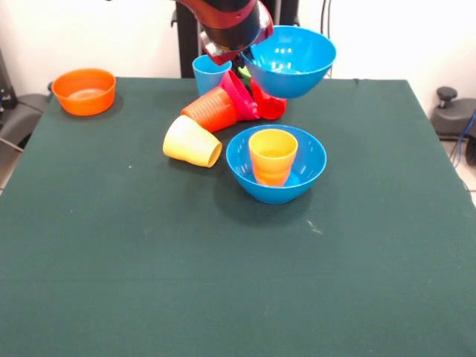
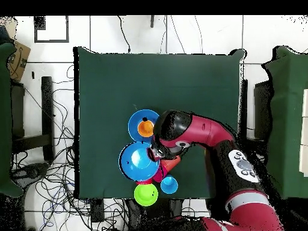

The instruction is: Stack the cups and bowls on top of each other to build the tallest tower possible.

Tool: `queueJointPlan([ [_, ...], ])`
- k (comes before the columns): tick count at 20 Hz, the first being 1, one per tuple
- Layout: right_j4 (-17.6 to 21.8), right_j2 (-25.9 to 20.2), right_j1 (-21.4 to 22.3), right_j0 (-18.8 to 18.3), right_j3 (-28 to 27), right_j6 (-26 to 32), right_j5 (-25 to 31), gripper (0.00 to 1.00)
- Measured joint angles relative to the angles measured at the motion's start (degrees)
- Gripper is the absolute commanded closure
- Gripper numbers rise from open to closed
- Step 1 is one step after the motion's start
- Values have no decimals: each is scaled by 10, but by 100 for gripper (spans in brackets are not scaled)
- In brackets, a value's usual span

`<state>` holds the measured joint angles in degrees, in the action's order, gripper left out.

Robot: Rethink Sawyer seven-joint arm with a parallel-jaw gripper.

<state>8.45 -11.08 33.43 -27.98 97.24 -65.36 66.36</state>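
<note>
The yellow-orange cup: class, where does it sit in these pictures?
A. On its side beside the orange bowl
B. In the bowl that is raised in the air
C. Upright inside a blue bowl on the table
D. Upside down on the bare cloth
C: the yellow-orange cup stands upright, mouth up, inside the blue bowl resting on the green cloth; the overhead view shows it ringed by that bowl's rim.

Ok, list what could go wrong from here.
1. The raised blue bowl hangs tilted at the arm's end; it could slip and drop onto the tipped orange cup and the pile below.
2. The yellow-orange cup stands loose in the lower blue bowl; a bowl set on it may tip it.
3. The pale yellow cup lies on its side and could roll if bumped.
</note>
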Motion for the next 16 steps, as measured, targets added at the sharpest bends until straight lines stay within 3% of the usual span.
queueJointPlan([
  [16,0,0,52,-15,-28,0,0,100],
])
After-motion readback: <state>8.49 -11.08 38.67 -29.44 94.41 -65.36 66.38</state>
